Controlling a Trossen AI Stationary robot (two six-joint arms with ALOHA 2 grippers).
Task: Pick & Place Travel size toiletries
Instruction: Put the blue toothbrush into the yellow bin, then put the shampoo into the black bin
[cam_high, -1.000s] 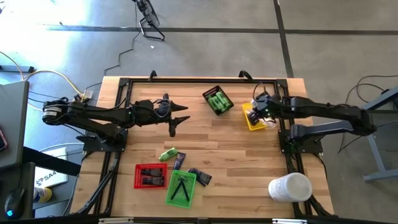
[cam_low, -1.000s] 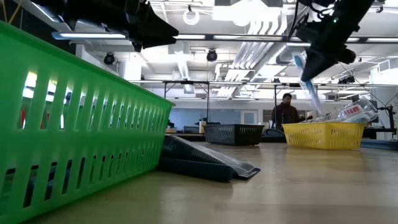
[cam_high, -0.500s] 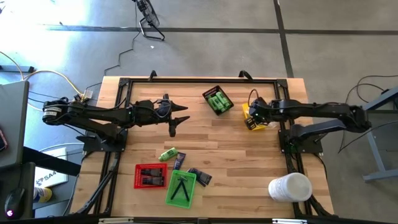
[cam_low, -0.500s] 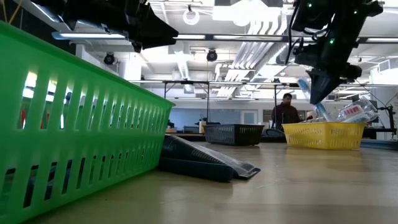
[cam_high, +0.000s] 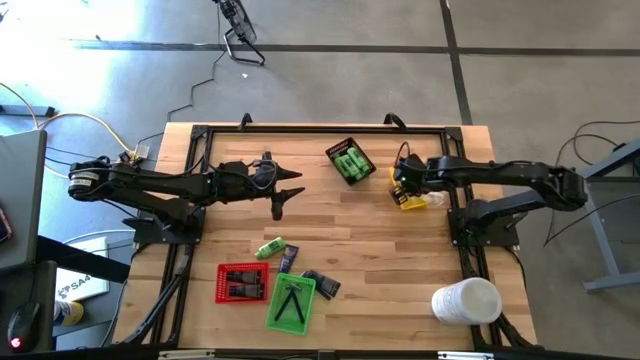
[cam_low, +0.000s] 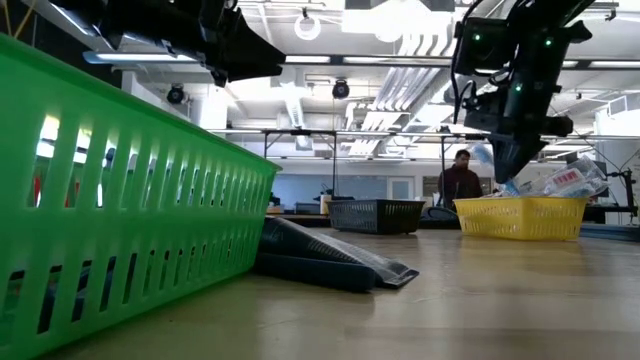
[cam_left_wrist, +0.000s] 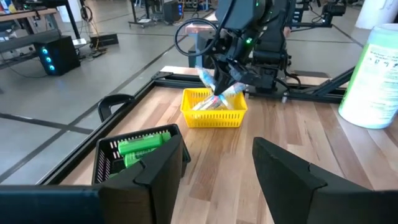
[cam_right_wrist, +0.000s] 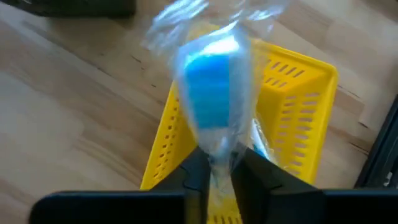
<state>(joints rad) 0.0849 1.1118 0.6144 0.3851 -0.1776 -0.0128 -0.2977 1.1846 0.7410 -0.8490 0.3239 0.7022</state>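
From above, the right gripper (cam_high: 402, 183) has dropped lower over the yellow tray (cam_high: 410, 196), so release looks close; the left gripper (cam_high: 283, 192), fingers spread and empty, waits well away from that tray. Level with the table, its clear-wrapped stick (cam_low: 492, 160) now dips toward the wrapped sticks inside. The right wrist view shows fingers (cam_right_wrist: 197, 177) pinched on the blue-headed stick above that tray.

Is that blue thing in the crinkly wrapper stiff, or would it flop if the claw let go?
The wrapped stick probably has a stiff core, since it stays straight at a slant, sticking out on both sides of the right claw. Its loose clear wrapper looks crinkly and maybe slippery. It seems light, so if dropped it would likely tip over into the yellow basket.
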